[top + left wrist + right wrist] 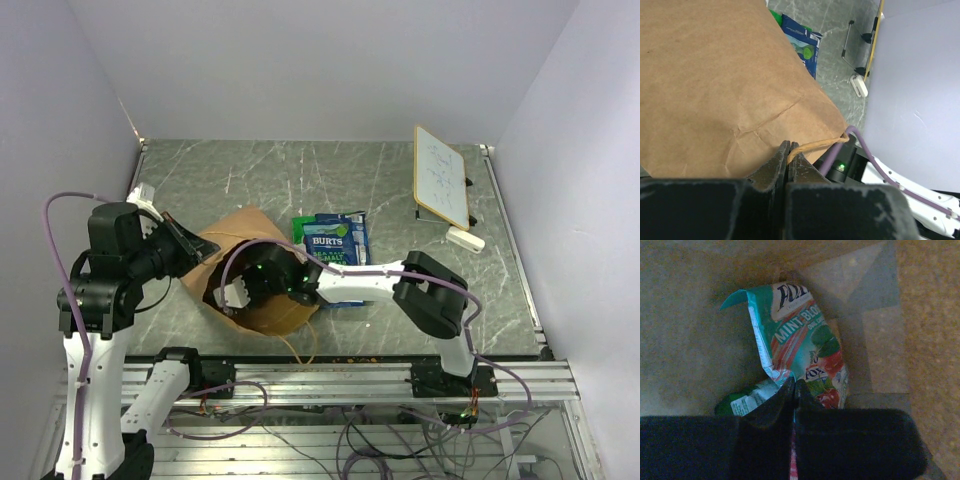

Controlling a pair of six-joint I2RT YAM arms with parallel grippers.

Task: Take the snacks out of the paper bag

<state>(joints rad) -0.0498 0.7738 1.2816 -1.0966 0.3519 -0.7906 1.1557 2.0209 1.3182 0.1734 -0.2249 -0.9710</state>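
Paper bag (245, 225) left of centre, mouth gaping. Left gripper (788, 150) fingers pressed together on handle loop (815, 144) at rim, likely bracing bag against drag. Right gripper (794, 386) deep inside, fingers closed on edge of teal mint packet (800, 335); green packet (747, 401) beneath. Burts packets (335, 248) lie on table (400, 190) just beside bag.

counter (300, 170): grey marbled | white framed board (441, 175): propped tilted, far right | small white block (465, 239): lying just beside board
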